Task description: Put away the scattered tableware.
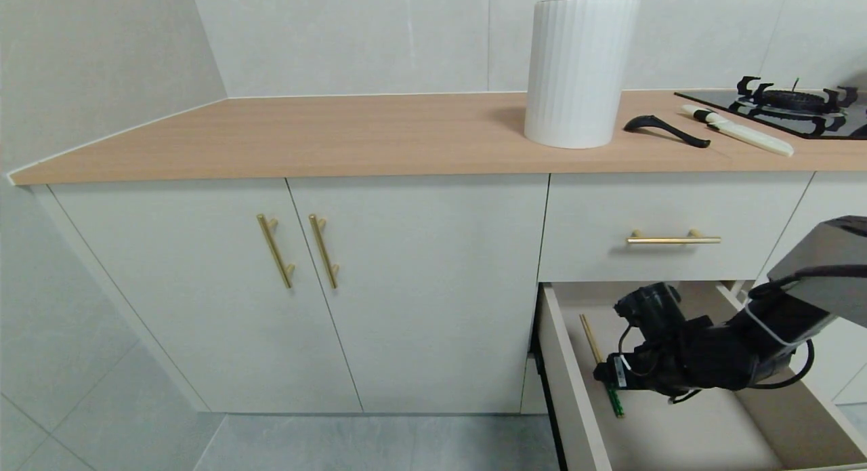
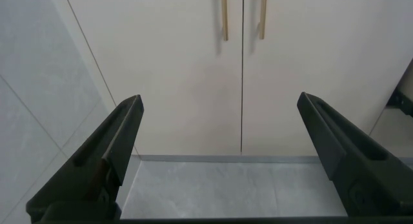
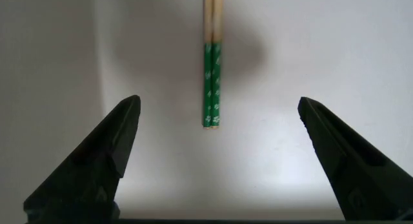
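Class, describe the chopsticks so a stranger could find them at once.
Below the wooden countertop, find the open drawer on the right. The chopsticks lie together on its floor near its left wall. Their pale wood shafts with green patterned ends are unlike the white knife above.

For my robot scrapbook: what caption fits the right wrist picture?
Open right tool hovers above green-tipped chopsticks lying in the pale drawer.

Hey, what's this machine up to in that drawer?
The robot's right hand is open, low inside the pulled-out drawer, just above a pair of green-tipped chopsticks lying on the drawer floor. It holds nothing. A knife and a black utensil lie on the countertop. The left hand is open, facing the cabinet doors.
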Robot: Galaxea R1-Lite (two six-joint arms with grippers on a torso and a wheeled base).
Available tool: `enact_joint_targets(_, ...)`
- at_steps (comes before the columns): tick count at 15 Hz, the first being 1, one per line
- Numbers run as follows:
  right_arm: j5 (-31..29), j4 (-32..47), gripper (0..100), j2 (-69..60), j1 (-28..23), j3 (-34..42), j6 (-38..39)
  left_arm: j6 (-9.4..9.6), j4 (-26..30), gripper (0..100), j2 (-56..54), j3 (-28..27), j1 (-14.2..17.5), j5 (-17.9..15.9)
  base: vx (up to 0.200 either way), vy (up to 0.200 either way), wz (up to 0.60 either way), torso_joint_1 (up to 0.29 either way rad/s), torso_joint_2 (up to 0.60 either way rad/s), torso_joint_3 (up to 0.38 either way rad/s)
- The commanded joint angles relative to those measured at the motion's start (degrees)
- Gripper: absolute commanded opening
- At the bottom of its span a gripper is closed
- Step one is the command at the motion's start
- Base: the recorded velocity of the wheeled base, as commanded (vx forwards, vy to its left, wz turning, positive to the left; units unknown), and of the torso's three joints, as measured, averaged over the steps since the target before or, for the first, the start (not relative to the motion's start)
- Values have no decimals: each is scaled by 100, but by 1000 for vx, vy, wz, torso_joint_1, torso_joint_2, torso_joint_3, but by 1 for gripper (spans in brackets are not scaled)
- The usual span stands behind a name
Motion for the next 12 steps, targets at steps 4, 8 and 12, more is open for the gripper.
enact_joint_targets(4, 9, 15, 100, -2153, -37, 480, -329, -1, -2, 100, 2, 6, -8, 3, 0, 0, 0, 0, 0, 0)
enact_joint_targets(8, 45, 59, 100, -3058, -37, 700, -733, -1, -2, 100, 2, -2, 1, 3, 0, 0, 0, 17, -185, -254)
enact_joint_targets(12, 45, 59, 100, -3093, -1, 709, -742, -1, -2, 100, 2, -2, 1, 3, 0, 0, 0, 84, -510, -350)
